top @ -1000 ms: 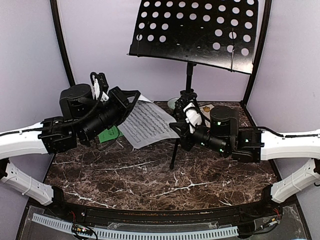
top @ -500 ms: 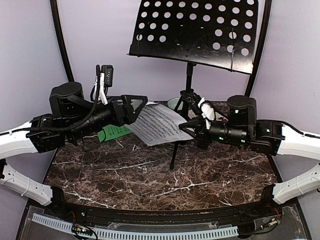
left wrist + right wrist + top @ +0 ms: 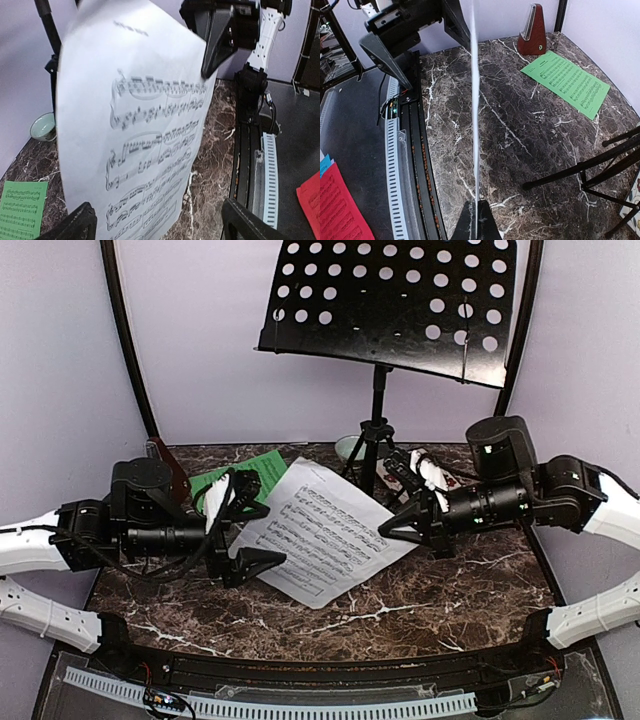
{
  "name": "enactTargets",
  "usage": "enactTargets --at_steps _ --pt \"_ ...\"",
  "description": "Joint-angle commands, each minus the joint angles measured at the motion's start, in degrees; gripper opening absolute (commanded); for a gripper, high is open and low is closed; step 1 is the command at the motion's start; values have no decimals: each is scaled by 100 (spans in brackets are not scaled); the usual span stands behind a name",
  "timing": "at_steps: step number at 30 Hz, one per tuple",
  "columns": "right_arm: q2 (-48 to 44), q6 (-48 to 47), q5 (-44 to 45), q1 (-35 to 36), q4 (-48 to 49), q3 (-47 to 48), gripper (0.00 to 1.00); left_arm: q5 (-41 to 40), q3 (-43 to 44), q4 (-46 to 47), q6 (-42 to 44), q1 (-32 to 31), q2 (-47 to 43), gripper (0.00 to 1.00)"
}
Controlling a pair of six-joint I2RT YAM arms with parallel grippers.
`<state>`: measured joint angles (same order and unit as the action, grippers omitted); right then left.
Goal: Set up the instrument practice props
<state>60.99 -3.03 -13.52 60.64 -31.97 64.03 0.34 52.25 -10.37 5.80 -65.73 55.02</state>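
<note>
The white sheet of music [image 3: 325,530] hangs over the middle of the table. My right gripper [image 3: 397,528] is shut on its right edge; the right wrist view shows the paper edge-on [image 3: 475,110] in the closed jaws [image 3: 478,222]. My left gripper [image 3: 262,525] is open at the sheet's left side, not touching it; its fingertips [image 3: 75,225] frame the page [image 3: 145,140]. The green sheet [image 3: 240,475] lies flat at the back left. Beside it stands the dark red-brown metronome [image 3: 532,30]. The black music stand [image 3: 390,305] rises at the back centre.
A pale green bowl [image 3: 352,447] sits by the stand's pole. The tripod legs [image 3: 585,167] spread over the marble under my right wrist. A patterned tile [image 3: 632,200] lies at the back right. Purple walls and black frame posts close the table's sides.
My left gripper opened, let go of the white sheet and dropped lower, toward the front of the table. My right gripper kept the sheet and drew right; the page now hangs lower.
</note>
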Motion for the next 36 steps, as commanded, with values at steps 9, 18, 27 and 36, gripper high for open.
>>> enactTargets --at_steps 9,18,27,36 --pt "-141 -435 -179 173 -1430 836 0 715 -581 112 476 779 -473 87" --pt "-100 -529 119 222 -1585 1079 0 2463 -509 422 595 1028 172 80" --pt "-267 -510 239 235 -1517 1106 0 2804 -533 1013 562 1029 388 45" --pt "-183 -596 227 255 -1562 1289 0 3115 -348 1388 440 1028 597 19"
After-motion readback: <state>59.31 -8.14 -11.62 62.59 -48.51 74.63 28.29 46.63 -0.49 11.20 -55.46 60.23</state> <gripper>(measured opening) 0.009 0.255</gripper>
